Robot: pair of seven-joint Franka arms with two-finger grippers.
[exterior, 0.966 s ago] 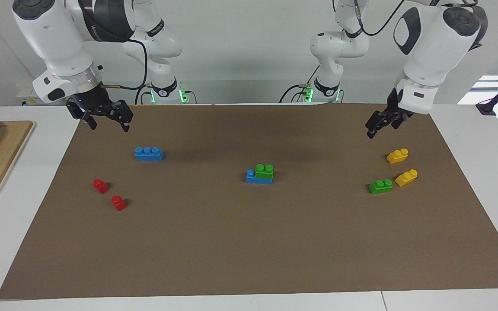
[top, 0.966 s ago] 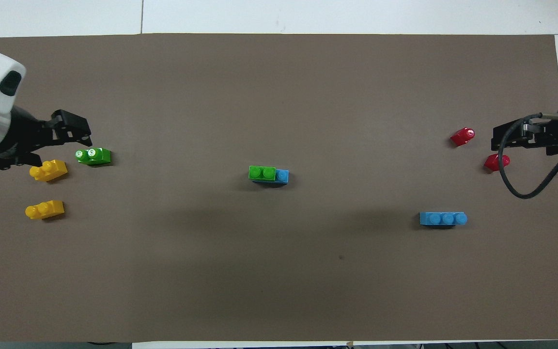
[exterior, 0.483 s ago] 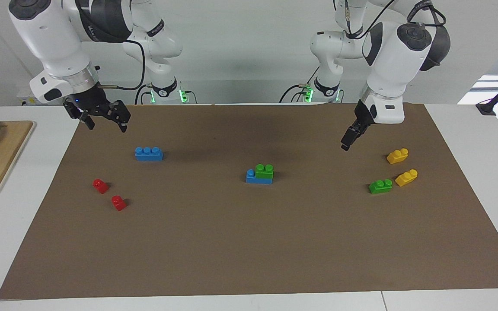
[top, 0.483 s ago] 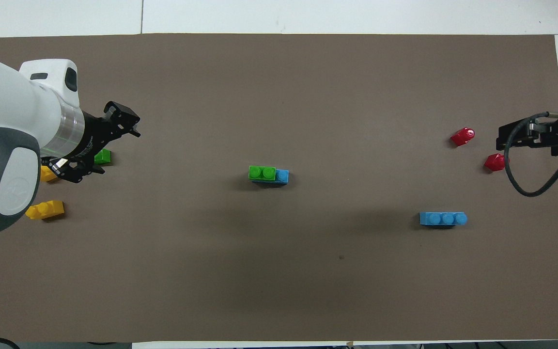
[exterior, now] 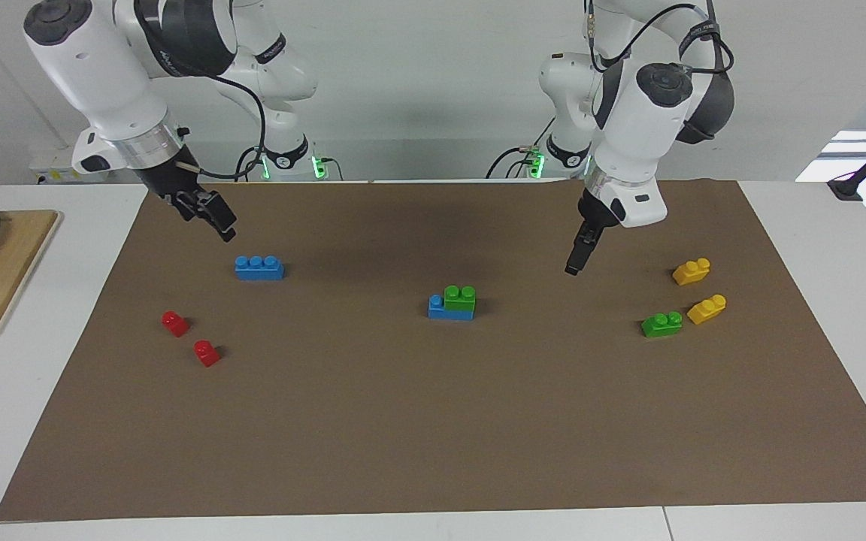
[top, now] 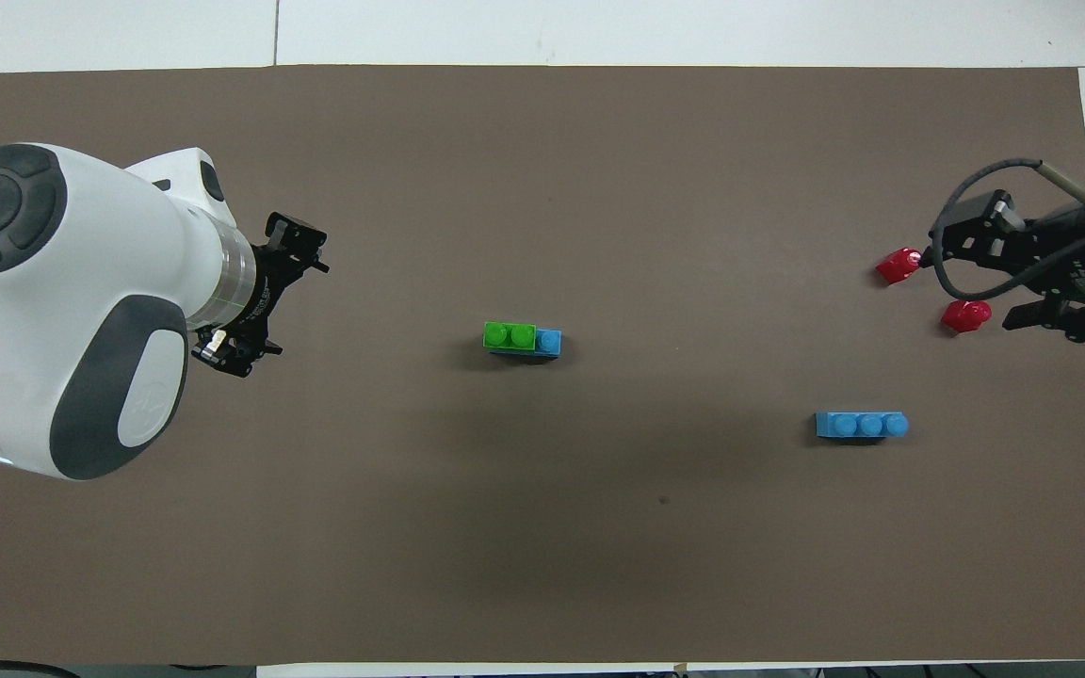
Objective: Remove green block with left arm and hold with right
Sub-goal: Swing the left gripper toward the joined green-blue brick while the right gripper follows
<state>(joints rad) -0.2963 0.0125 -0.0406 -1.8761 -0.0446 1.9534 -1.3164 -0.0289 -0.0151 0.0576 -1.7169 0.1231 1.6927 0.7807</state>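
The green block [exterior: 460, 297] sits on a blue block [exterior: 449, 309] mid-mat, well away from every edge; both could lift together if the right claw [exterior: 211, 218] misses its hold, and both it and the left claw [exterior: 574, 261] are wide open.

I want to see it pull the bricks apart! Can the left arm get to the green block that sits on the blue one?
Probably yes. The left gripper hangs over bare mat, and nothing lies between it and the green block stacked on the blue brick.

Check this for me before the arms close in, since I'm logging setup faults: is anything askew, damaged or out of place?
Nothing stands out. The green block sits squarely on the blue brick at mid-mat. Every loose brick lies upright on the mat. The left pincer and right pincer are both in the air, touching nothing.
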